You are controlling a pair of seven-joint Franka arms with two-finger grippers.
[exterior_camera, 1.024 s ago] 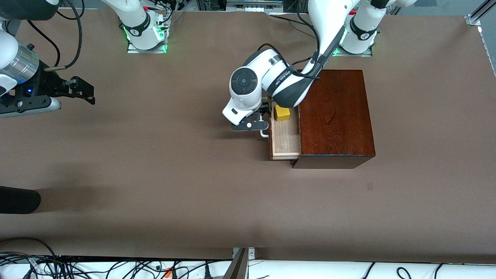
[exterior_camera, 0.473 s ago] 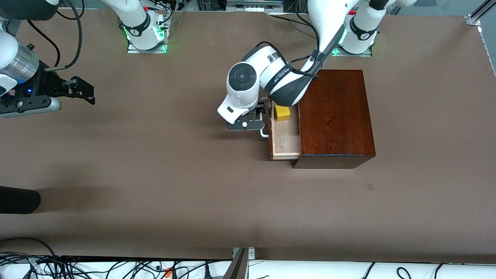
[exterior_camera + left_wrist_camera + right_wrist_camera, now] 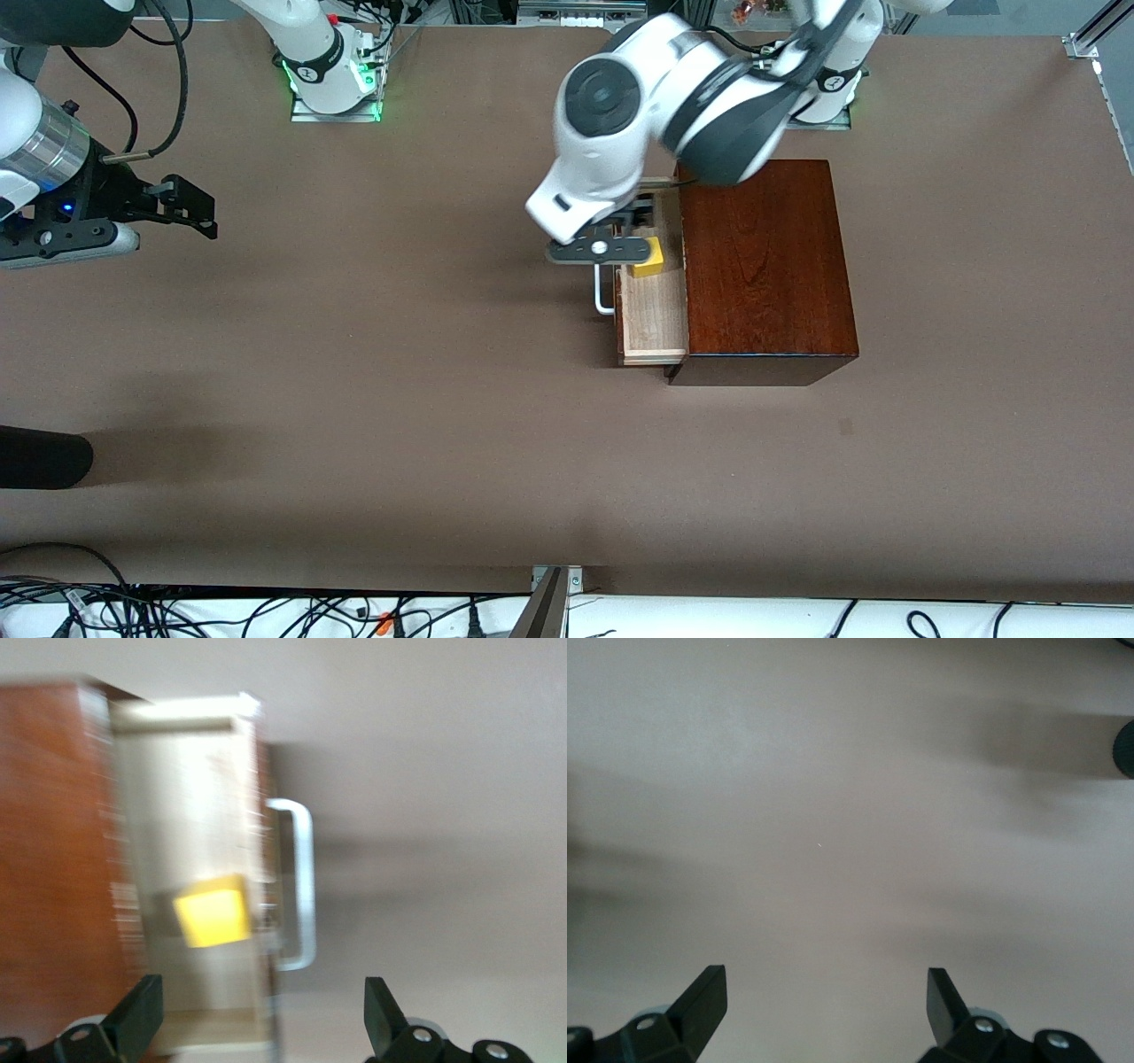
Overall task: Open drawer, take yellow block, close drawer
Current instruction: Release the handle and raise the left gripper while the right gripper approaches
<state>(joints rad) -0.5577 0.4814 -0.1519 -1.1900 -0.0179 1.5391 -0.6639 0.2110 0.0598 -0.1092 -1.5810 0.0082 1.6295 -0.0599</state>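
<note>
While the drawer (image 3: 654,310) stands open, the left end effector (image 3: 640,221) hovers spread above and a little off the yellow block (image 3: 649,258). It should shift toward the block, then drop, straddling it squarely. The right end effector (image 3: 190,209) waits, spread, toward nine o'clock.

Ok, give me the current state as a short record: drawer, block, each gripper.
drawer: pulled out of the wooden box, tray showing
yellow block: lying in the drawer, not held
left gripper: above the drawer a little off the block, fingers open, empty
right gripper: waiting over bare table at the right arm's end, fingers open, empty
</note>
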